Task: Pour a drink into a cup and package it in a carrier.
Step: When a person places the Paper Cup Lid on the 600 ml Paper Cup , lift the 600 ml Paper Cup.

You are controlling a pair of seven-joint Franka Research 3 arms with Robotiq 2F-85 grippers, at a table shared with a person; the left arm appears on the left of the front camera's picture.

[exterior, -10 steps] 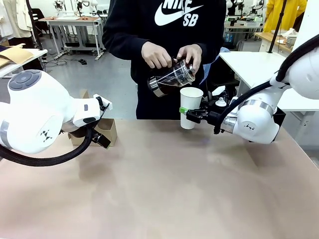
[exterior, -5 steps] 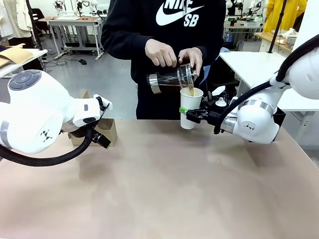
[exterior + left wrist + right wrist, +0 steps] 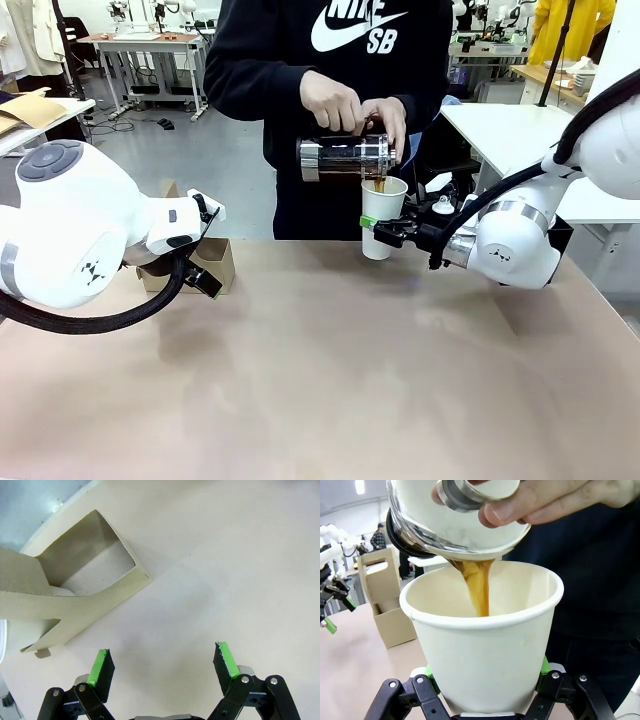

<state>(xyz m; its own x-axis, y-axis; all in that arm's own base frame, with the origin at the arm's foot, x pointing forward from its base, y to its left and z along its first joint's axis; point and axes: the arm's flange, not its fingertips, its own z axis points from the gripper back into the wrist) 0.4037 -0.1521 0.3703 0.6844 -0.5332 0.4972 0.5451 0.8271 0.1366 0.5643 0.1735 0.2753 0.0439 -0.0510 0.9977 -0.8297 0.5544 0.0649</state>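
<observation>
Person is pouring drink (image 3: pixel 479 587) from jar (image 3: pixel 345 158) into cup (image 3: pixel 384 200), right pincer (image 3: pixel 378 228) gripping cup and should be holding it upright, steady under the stream; left pincer (image 3: pixel 162 660) hanging wide beside carrier (image 3: pixel 75 595).

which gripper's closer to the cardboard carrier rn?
Left. The left gripper hangs open just beside the carrier; the right gripper is far across the table, shut on the cup.

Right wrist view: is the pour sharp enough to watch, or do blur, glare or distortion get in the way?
Right wrist view: cup and pouring drink are sharp, though the wide lens bulges the cup; the jar glass reflects white and the background is soft. Front view: even light, no glare, the pour small but clear.
</observation>
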